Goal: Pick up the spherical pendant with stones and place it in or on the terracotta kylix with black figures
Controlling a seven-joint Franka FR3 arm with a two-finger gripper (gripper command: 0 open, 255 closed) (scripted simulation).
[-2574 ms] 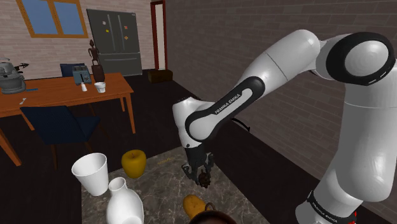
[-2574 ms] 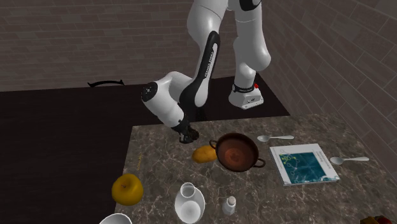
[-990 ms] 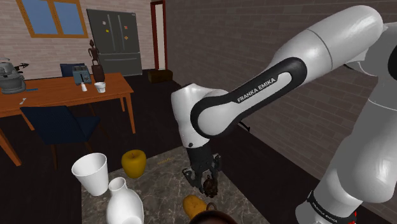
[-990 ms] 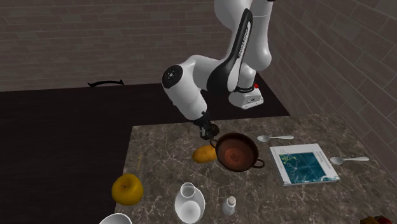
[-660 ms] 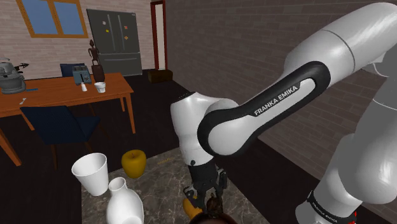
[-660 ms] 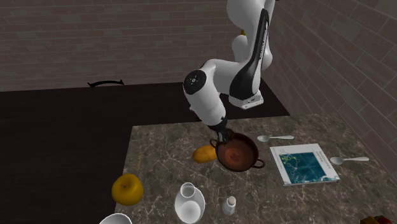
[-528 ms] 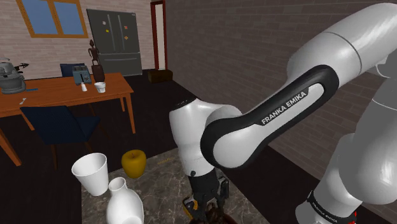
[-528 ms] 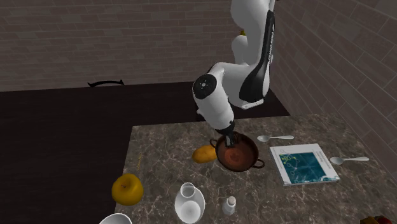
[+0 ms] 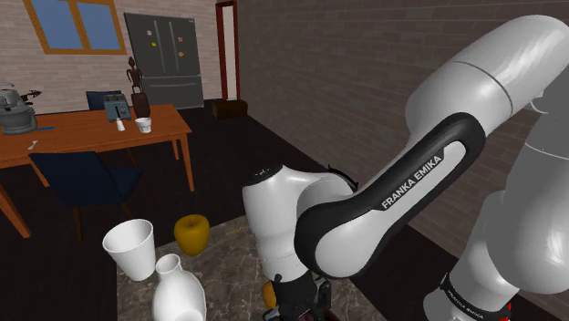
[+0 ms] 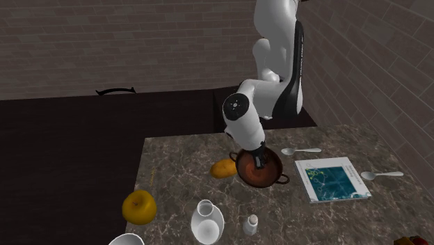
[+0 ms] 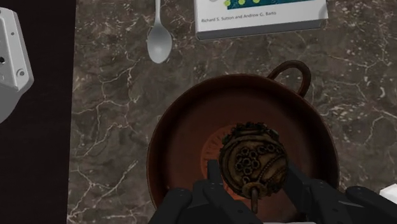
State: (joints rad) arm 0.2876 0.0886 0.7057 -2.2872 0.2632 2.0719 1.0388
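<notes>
The pendant (image 11: 253, 159) is a dark bronze openwork ball studded with small stones. My gripper (image 11: 254, 181) is shut on it, one black finger (image 11: 214, 175) pressed to each side. It hangs over the middle of the kylix (image 11: 178, 146), a reddish-brown shallow bowl with loop handles. In the second exterior view the gripper (image 10: 261, 161) points down into the kylix (image 10: 275, 181) on the marble table. The hand (image 9: 294, 308) sits at the shoulder view's bottom edge, under the white forearm.
Beside the kylix lies an orange lump (image 10: 223, 168). A spoon (image 10: 300, 150) and a book (image 10: 332, 179) lie to the second exterior view's right. A yellow fruit (image 10: 138, 207), a white vase (image 10: 207, 221), a shaker (image 10: 250, 223) and a white cup (image 9: 129, 247) stand nearer that view's lower left.
The arm has carried the pendant from near the table's edge, past the orange lump, to a spot over the kylix's middle. The fingers have stayed shut on it.
</notes>
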